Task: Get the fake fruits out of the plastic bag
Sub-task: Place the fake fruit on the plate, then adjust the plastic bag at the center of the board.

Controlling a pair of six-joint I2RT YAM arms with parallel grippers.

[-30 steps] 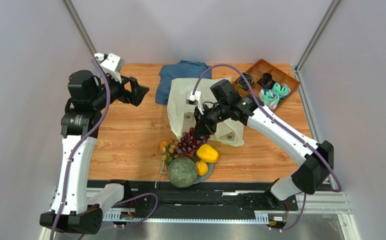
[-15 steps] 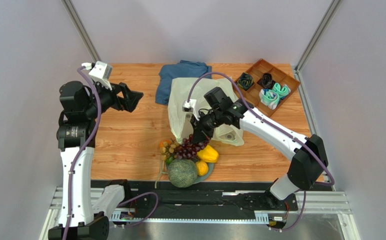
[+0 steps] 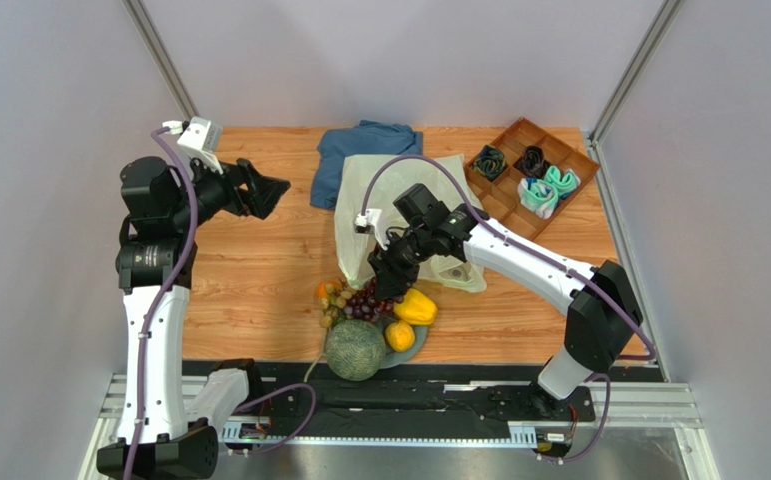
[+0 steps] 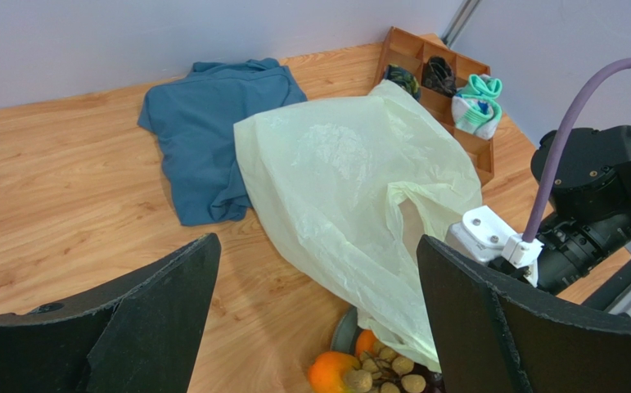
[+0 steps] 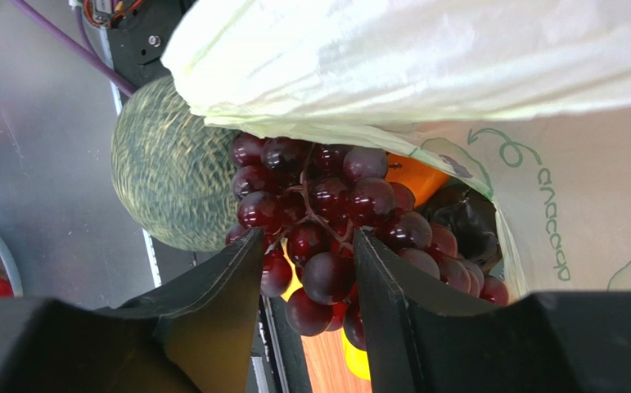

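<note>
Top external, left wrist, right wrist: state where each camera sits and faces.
Top external: above and behind the bases, looking down on the table; left arm and right arm show.
Left wrist: on the left arm, looking across at the plastic bag; its fingers frame the bottom.
Right wrist: on the right arm, facing the grapes; its fingers flank them.
Top external and right wrist share grapes and melon.

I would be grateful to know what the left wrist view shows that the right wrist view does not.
Only the left wrist view shows the blue cloth, the wooden tray with rolled socks, and the right arm. Only the right wrist view shows the grapes between the parted fingers of the right gripper, the melon, and the print on the plastic bag. Both show that bag and some orange fruit.
</note>
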